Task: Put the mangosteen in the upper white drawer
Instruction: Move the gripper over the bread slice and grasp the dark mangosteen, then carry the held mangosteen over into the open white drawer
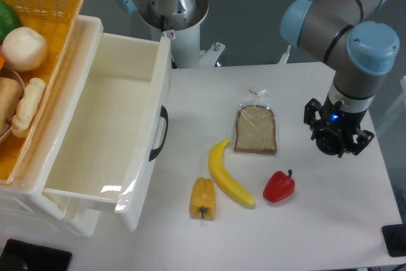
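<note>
Grey UR5e arm (346, 4), lt-blue joint caps, black wrist w/ blue LED

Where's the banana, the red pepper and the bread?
banana (229, 175): fixed camera, middle of its curve.
red pepper (279, 186): fixed camera, middle of its body.
bread (255, 130): fixed camera, middle of the slice.

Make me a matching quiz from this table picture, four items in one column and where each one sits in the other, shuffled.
Column one:
1. banana
2. red pepper
3. bread slice
4. yellow pepper

Column two:
A. in a clear bag, just up-right of the banana's upper tip
B. nearest the open white drawer
C. below the gripper, right of the banana
D. lying diagonally between the two peppers

Pairs: 1-D, 2-C, 3-A, 4-B
</note>
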You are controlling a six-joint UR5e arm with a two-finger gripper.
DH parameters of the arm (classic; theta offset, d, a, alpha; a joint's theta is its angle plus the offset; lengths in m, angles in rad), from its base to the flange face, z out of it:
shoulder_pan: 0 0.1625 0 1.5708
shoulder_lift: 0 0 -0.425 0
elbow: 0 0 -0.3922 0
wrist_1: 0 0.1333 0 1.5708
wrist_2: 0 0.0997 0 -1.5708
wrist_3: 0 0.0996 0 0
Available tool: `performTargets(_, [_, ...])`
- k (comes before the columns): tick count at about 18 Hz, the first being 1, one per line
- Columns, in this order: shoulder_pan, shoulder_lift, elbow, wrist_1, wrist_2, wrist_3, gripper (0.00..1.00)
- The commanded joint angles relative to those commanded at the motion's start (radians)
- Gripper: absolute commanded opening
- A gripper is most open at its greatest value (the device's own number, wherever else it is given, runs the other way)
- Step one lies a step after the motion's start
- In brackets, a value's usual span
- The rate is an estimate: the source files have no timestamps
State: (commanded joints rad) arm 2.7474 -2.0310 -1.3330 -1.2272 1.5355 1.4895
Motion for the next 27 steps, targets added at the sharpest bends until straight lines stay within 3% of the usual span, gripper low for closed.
performTargets(7, [-0.012, 0.063, -0.026, -0.014, -0.026, -0.015, 0.01])
performTargets(16, [-0.094, 0.224, -0.060, -0.051, -0.164, -0.113, 0.04])
performTargets(20, [-0.104, 0.302, -0.097, -0.055, -0.294, -0.158, 0.04])
performTargets(27, [-0.221, 0.377, -0.150, -0.057, -0.333, -0.239, 0.04])
